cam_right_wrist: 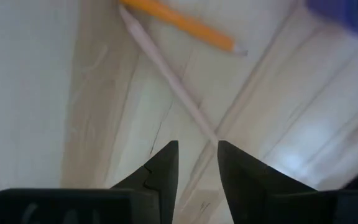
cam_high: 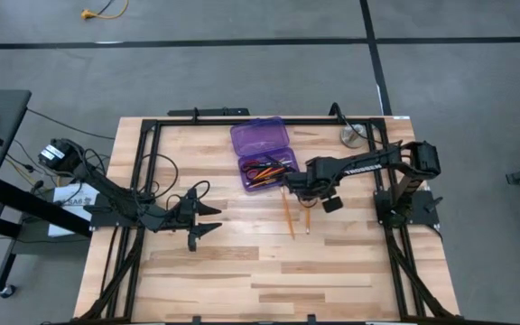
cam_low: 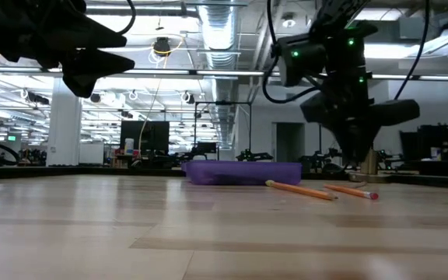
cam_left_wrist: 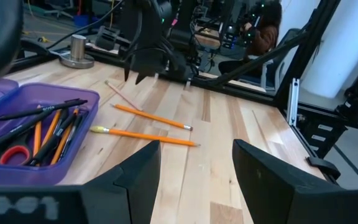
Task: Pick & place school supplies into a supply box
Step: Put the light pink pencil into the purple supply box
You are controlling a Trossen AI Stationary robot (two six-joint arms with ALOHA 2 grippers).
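Observation:
The purple supply box (cam_high: 258, 137) lies open at the table's far middle. Its tray (cam_left_wrist: 23, 134) holds black pens, orange pencils and red-handled scissors (cam_left_wrist: 8, 154). Two orange pencils (cam_high: 288, 213) (cam_high: 307, 218) lie flat on the wood nearer than the box. A pale pencil (cam_right_wrist: 166, 74) lies by them. My right gripper (cam_right_wrist: 197, 163) points down just above the pale pencil's end, fingers open a little, touching nothing that shows. My left gripper (cam_left_wrist: 194, 165) is open, raised over the table's left middle (cam_high: 201, 217).
A round grey metal disc (cam_high: 352, 135) stands right of the box at the far edge. Black frame rails (cam_high: 143, 171) run along the table's sides. Bare wood stretches across the near half (cam_high: 269, 280). A person (cam_left_wrist: 263, 31) sits beyond the table.

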